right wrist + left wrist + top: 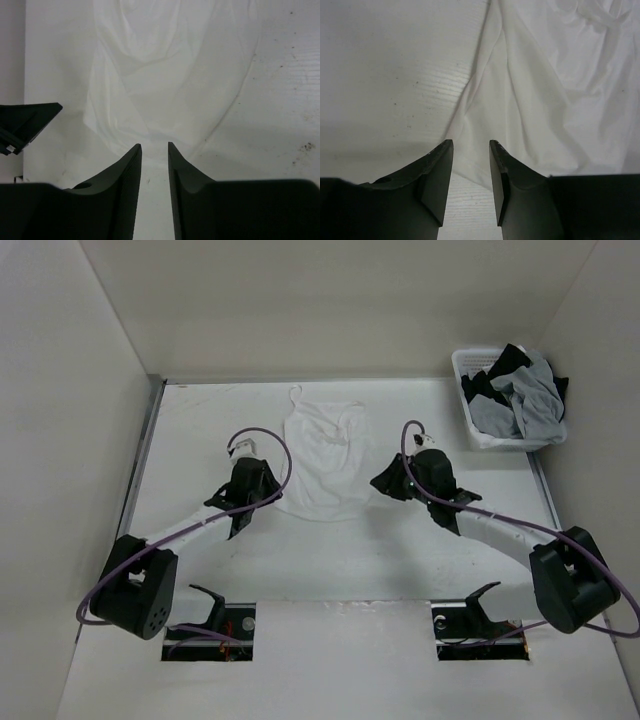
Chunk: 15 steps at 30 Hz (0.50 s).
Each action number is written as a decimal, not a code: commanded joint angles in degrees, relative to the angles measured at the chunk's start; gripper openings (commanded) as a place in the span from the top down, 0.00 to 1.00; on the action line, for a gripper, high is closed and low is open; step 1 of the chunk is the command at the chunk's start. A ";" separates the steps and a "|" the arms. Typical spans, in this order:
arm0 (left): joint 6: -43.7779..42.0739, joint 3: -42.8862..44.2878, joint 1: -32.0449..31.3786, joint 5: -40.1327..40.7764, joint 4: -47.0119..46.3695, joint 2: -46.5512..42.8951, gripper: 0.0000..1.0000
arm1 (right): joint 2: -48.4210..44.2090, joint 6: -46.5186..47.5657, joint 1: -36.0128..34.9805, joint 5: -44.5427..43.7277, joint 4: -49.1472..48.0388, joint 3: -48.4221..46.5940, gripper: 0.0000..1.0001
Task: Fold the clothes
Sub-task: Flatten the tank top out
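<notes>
The clothes (pixel 322 455), a white sleeveless top with thin straps, lie spread on the white table in the middle, straps toward the back. My left gripper (pixel 274 494) sits at the garment's near-left corner. In the left wrist view it (pixel 471 142) is open, with the hem of the clothes (pixel 535 100) lying on the table just under and beyond the tips. My right gripper (pixel 381 483) is beside the garment's right edge. It (pixel 154 145) is also open and grips nothing, with the clothes (pixel 170 75) stretched out ahead of its tips.
A white basket (pixel 478 430) holding grey and black garments (pixel 525 395) stands at the back right corner. White walls close in the table on the left, back and right. The left gripper's black body (pixel 25 122) shows at the left of the right wrist view.
</notes>
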State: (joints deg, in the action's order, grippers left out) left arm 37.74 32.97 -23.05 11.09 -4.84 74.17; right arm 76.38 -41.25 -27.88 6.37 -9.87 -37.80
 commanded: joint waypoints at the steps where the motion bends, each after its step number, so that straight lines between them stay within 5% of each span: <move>1: -1.61 -0.80 -0.55 -1.33 -1.57 1.85 0.66 | -1.76 1.00 -0.20 -2.15 -5.51 2.20 0.65; 6: -2.23 -0.36 -0.90 -0.90 -1.14 4.05 0.69 | -2.28 0.65 -0.20 -1.01 -12.70 5.89 0.49; 10: -2.23 -0.63 -0.90 -1.16 -1.05 4.57 0.70 | -2.99 -1.54 -0.29 5.04 -18.69 8.00 1.00; 15: -2.23 -0.89 -1.16 -1.43 -0.26 5.81 0.71 | -2.90 -4.62 1.38 7.60 -23.87 10.29 1.00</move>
State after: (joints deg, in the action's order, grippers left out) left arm 36.36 32.69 -23.79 10.07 -4.36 79.61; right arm 74.96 -43.68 -27.40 11.09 -24.93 -28.51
